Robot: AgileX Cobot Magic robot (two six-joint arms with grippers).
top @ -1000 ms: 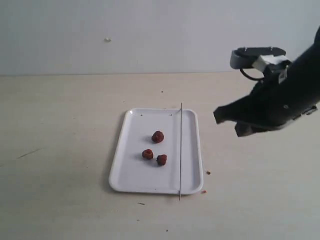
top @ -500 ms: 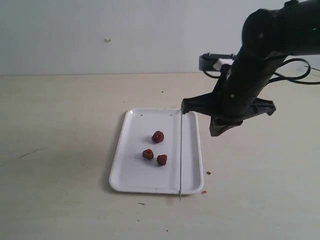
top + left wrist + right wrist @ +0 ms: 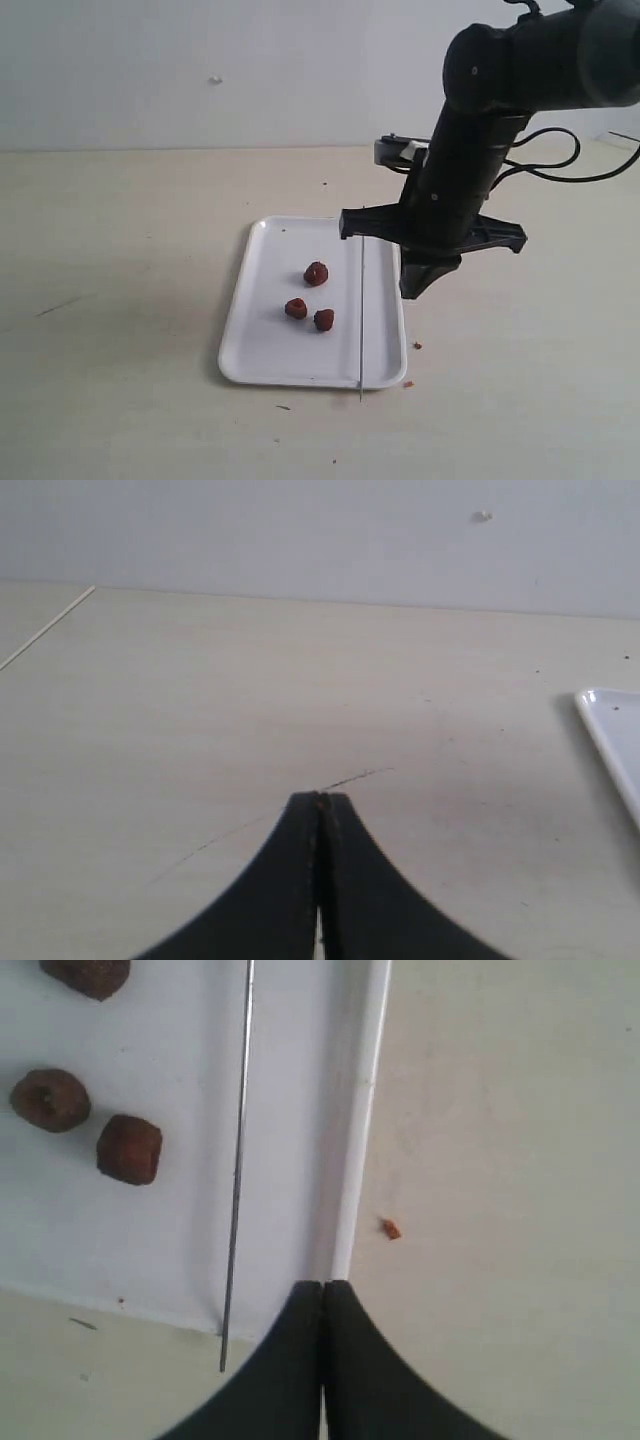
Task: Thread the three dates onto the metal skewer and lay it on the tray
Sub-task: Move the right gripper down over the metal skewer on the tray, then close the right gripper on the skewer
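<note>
Grey metal skewer (image 3: 361, 320) lies near-to-far along the right side of the white tray (image 3: 262, 350), its near tip overhanging the near rim. Just left of it sit the three dates (image 3: 323, 319), loose and unthreaded. The right gripper (image 3: 412, 290), clenched and empty, hangs above the tray's right rim, with the skewer just to its left. The left gripper (image 3: 320, 800), also clenched on nothing, is over the table (image 3: 120, 380) well to the left, so the right arm is nearer.

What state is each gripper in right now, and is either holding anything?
Left gripper: closed, holding nothing.
Right gripper: closed, holding nothing, near the edge of the tray.
</note>
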